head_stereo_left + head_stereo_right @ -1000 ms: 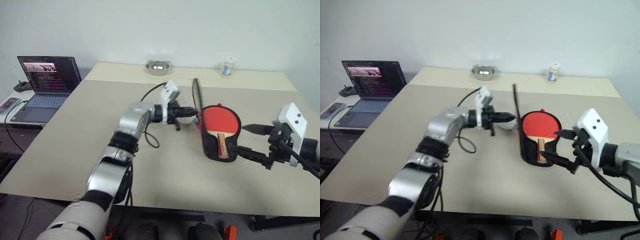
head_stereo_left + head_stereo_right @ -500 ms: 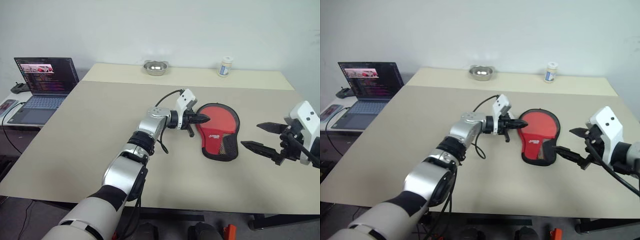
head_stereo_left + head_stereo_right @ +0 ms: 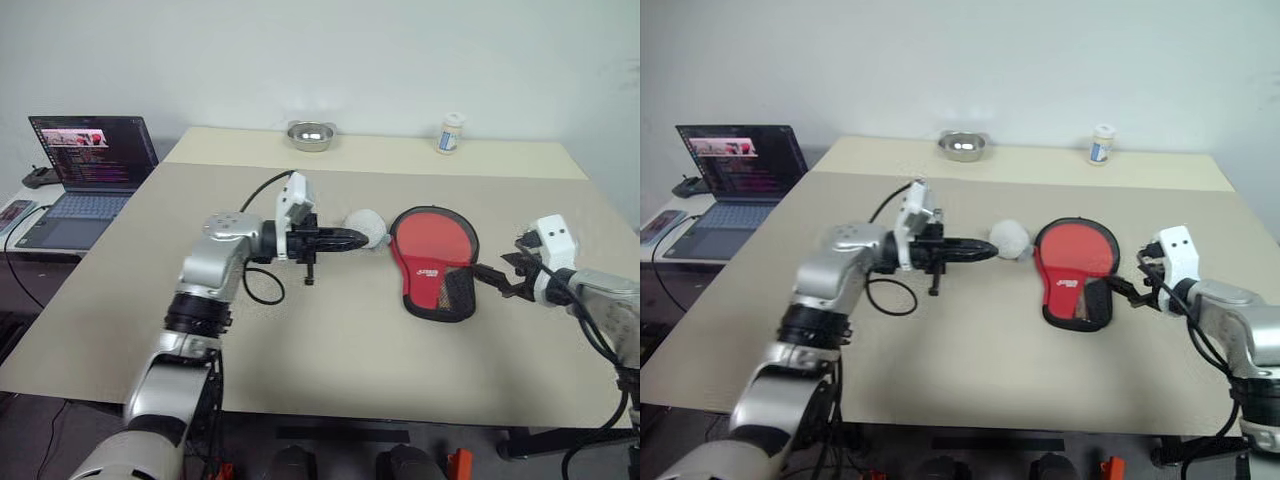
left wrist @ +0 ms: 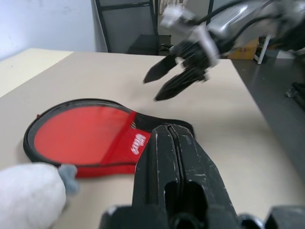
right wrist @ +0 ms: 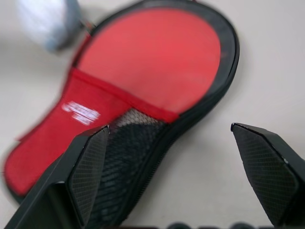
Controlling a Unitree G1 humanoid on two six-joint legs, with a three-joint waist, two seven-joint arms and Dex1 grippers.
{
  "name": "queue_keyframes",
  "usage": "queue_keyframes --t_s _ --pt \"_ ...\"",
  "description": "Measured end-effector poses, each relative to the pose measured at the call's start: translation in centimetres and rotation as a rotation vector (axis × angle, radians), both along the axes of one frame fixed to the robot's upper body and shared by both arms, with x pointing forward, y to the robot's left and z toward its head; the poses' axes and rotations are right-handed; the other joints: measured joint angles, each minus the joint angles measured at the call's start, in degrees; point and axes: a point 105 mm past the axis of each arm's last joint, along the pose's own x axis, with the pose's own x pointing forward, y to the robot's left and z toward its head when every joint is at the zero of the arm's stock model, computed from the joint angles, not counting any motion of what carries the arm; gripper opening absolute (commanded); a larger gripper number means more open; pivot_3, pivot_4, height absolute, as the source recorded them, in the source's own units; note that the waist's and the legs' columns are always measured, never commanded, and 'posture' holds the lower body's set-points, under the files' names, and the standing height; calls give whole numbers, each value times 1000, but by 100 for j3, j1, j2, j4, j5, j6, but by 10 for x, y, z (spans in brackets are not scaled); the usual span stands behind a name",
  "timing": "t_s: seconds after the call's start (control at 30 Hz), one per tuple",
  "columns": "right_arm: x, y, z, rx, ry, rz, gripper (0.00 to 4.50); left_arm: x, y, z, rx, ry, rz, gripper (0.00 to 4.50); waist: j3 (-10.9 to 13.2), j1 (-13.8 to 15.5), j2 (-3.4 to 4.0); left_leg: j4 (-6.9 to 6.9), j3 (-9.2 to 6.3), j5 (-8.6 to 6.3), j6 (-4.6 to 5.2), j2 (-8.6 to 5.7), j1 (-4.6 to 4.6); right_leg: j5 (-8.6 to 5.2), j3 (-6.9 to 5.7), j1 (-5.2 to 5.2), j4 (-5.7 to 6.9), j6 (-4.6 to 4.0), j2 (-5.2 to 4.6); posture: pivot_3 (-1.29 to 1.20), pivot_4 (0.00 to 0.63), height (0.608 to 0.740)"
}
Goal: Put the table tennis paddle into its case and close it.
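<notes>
Case [image 3: 435, 262] laid flat toward table's [image 3: 330, 380] right edge, flap down. Left gripper [image 3: 355, 238] pressed together, empty. Right gripper [image 3: 500, 278] spread wide by handle end, likely for zipping.

Closed left pincer [image 4: 172, 138] points over the red case [image 4: 86, 138] — right pincer [image 4: 177, 78] beyond.

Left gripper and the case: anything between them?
Yes. A white ball sits between the shut left gripper and the red case, against the case's rim in both head views.

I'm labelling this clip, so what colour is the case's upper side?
Red with white lettering, a black mesh patch and black rim; the case shows best in the right wrist view.
</notes>
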Motion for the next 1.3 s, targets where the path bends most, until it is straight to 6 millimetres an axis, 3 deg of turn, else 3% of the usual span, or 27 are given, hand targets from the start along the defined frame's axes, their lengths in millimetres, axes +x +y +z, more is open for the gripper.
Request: queue_keyframes --t_s 0.13,0.57,0.67,0.83,1.07,1.3 --pt "9 4 -21 32 44 -17 4500 -1 6 -2 14 14 35 14 0 3 0 3 1 0 0 -2 0 0 1 0 2 0 -2 0 150 740" --pt "35 8 -40 -11 51 -20 4500 -1 3 0 8 2 61 14 -1 -39 0 2 15 0 0 3 28 1 17 9 16 -1 2 0 150 740" --pt "36 18 -43 -23 54 18 3904 -2 5 -1 22 -4 64 0 -4 -66 3 1 18 0 0 9 35 1 24 10 19 -1 9 0 150 740" --pt "38 39 -45 -3 65 79 2267 -3 12 -11 54 10 75 0 -6 -182 2 0 22 0 0 13 40 1 32 10 22 -1 11 0 150 740" --pt "42 53 -48 56 107 107 58 -5 21 -22 95 20 97 0 -23 -209 -20 -1 37 0 -1 25 60 7 54 14 25 -12 24 0 150 740" --pt "38 88 -42 109 118 177 12 -19 42 -36 156 77 100 0 -22 -282 -20 -11 54 -2 -4 63 68 9 67 4 26 -19 38 0 150 740"
